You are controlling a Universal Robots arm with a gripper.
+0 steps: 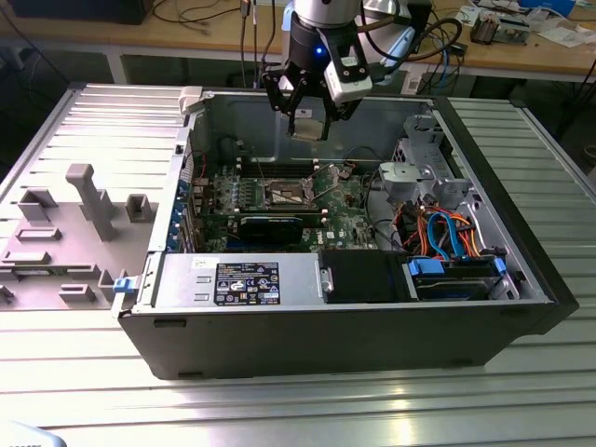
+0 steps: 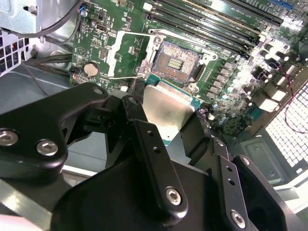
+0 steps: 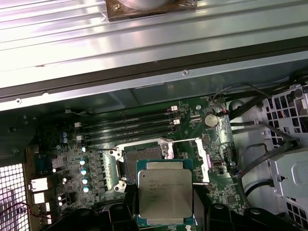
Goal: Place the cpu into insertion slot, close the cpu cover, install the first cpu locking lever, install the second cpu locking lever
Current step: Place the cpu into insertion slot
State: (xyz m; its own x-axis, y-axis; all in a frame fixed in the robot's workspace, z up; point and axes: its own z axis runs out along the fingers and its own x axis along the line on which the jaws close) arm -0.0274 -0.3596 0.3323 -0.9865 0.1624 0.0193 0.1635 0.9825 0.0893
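Note:
My gripper (image 1: 307, 119) hangs inside the open computer case, shut on the cpu (image 1: 305, 128), a flat square chip with a silver-grey top. In both wrist views the cpu (image 2: 166, 108) (image 3: 165, 192) sits between my black fingers (image 2: 144, 134), held by its edges above the green board. The insertion slot (image 1: 284, 194) (image 2: 178, 62) (image 3: 144, 155) lies open and bare below and just ahead of the chip. The cpu cover (image 2: 120, 55) (image 3: 198, 159), a thin silvery frame, stands swung open beside the slot. The levers cannot be told apart from the frame.
The case's back wall (image 1: 261, 116) rises close behind my gripper. Memory slots (image 3: 130, 127) run beside the socket. A long black card (image 1: 270, 223), a power supply (image 1: 247, 279) and a drive cage with blue cables (image 1: 447, 261) fill the near side. Grey fixtures (image 1: 84, 200) stand outside the case.

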